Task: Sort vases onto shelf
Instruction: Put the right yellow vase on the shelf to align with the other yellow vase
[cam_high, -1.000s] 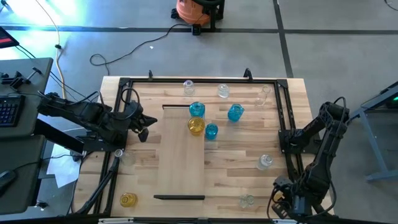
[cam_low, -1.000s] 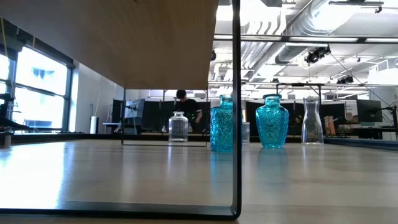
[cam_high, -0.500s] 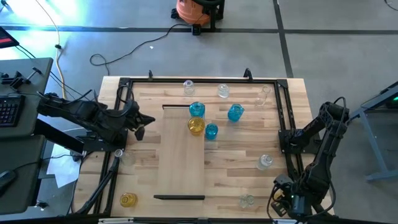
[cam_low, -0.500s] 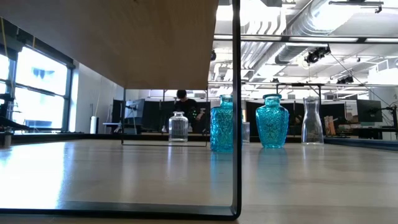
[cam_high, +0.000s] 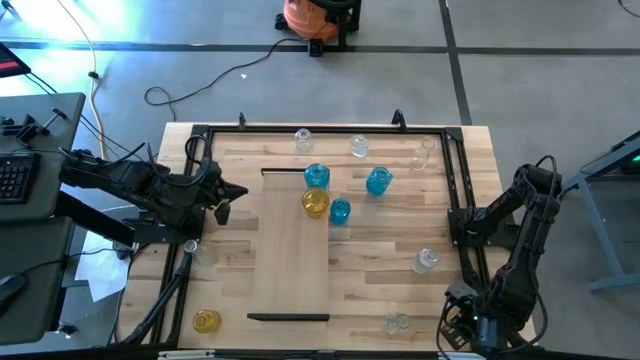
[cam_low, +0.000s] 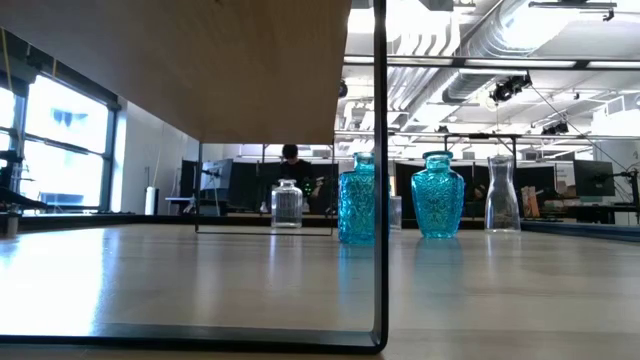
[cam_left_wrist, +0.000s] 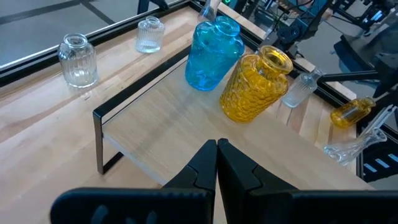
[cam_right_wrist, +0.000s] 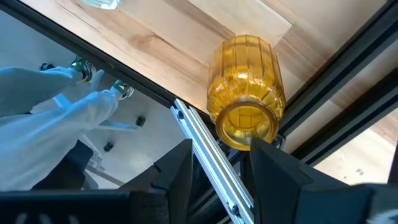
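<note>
Left gripper (cam_high: 238, 192) drawn back from shelf (cam_high: 293, 250), clenched empty, right gripper (cam_right_wrist: 219, 163) part open above upright yellow vase (cam_right_wrist: 245, 93).

An orange vacuum cleaner (cam_high: 315, 17) stands on the grey floor beyond the table's far edge, with a dark cable (cam_high: 205, 84) trailing from it to the left. A dark desk (cam_high: 35, 215) with a keyboard (cam_high: 12, 178) sits at the left of the table, white papers (cam_high: 98, 270) lying below it. Far across the room a person (cam_low: 297, 172) sits among monitors.
</note>
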